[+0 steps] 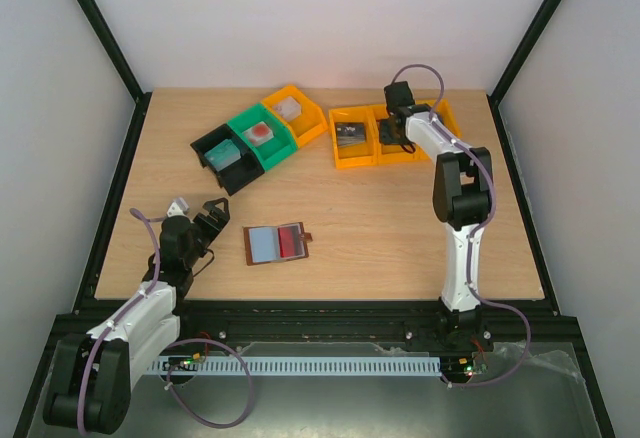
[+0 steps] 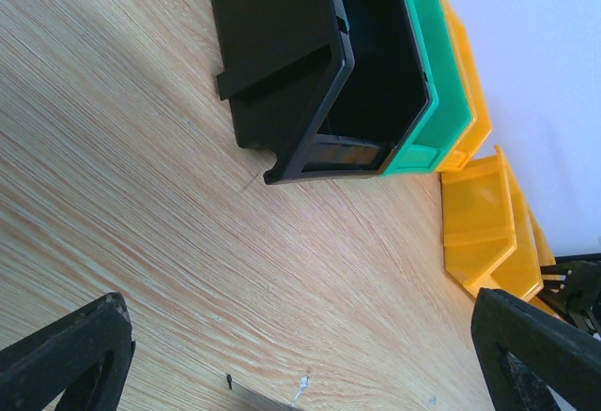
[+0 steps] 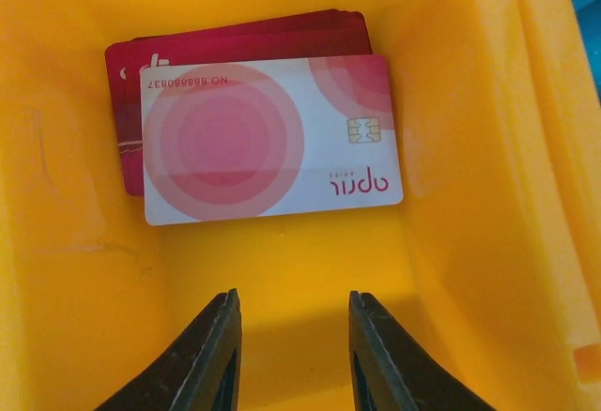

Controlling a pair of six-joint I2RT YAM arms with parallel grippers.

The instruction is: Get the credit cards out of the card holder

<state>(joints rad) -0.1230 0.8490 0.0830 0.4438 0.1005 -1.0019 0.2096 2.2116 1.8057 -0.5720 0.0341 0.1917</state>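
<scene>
While cards (image 3: 272, 139) lie by the bin's (image 3: 75, 270) far wall, right pincer (image 3: 295, 300) hangs clear.

Pink-ringed white card (image 3: 272, 139), yellow bin (image 3: 75, 270), seemingly brown-edged wallet (image 1: 276, 244).

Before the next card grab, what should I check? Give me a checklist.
1. Right hand empty: ok, nothing between its fingers.
2. Cards lying flat in the yellow bin: ok.
3. Wallet lying open: ok.
4. Wallet emptied: not ok, a red card is in it.
5. Left hand open, clear of the wallet: ok.
</scene>
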